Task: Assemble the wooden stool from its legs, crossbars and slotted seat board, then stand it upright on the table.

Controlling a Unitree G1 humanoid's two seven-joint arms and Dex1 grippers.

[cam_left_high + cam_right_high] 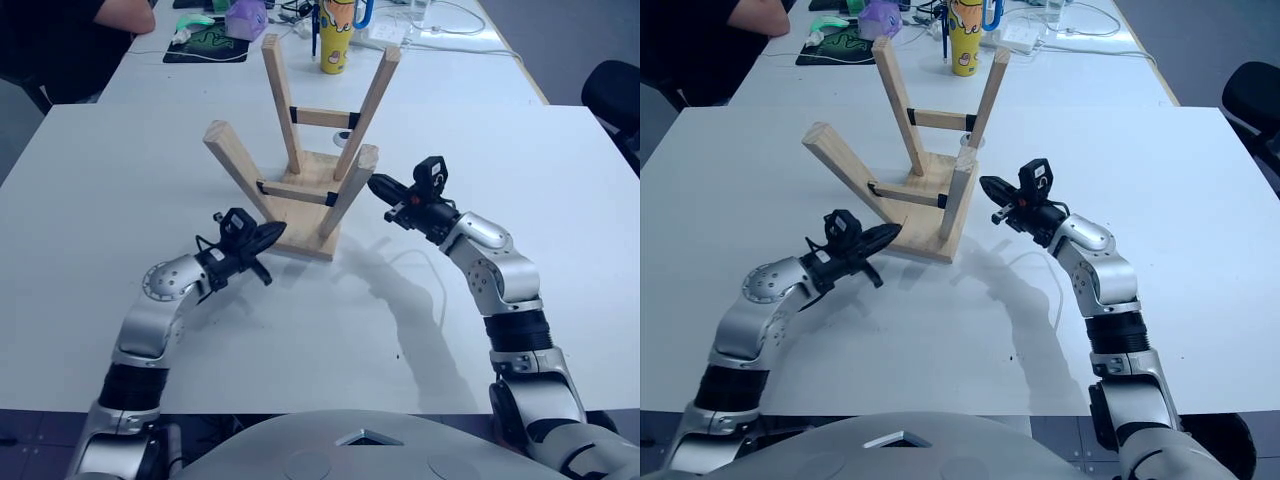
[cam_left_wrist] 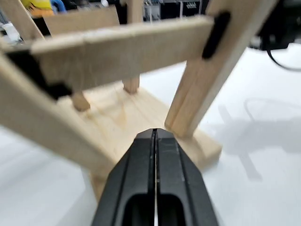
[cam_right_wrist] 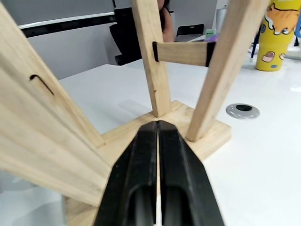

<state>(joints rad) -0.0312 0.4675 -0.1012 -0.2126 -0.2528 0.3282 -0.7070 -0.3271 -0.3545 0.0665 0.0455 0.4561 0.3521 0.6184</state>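
The left gripper (image 1: pixel 268 237), lower left of centre in the left eye view, had its fingers pressed together with nothing between them. Its tip pointed right at the near left edge of the seat (image 1: pixel 305 218); contact could not be judged. In the left wrist view the splayed left leg (image 2: pixel 42 127) and the lower crossbar (image 2: pixel 122 49) crossed above and ahead of that tip.

The right gripper (image 1: pixel 380 187), right of centre, was also closed flat and empty. It pointed left, just beside the near right leg (image 1: pixel 350 195), which stood between it and the middle of the seat.

The stool (image 1: pixel 300 160) sat upside down at the centre of the white table (image 1: pixel 120 200), seat flat on the top and four legs (image 1: pixel 282 100) splaying upward. An upper crossbar (image 1: pixel 322 117) joined the two far legs.

A thin cable's shadow looped on the table under the right forearm. A round grommet (image 3: pixel 243 110) lay in the table beyond the seat. On the table behind, at the top of the frame, stood a yellow cup (image 1: pixel 337 38) and a dark mat (image 1: pixel 205 45). A black chair (image 1: pixel 615 95) showed at the right edge.
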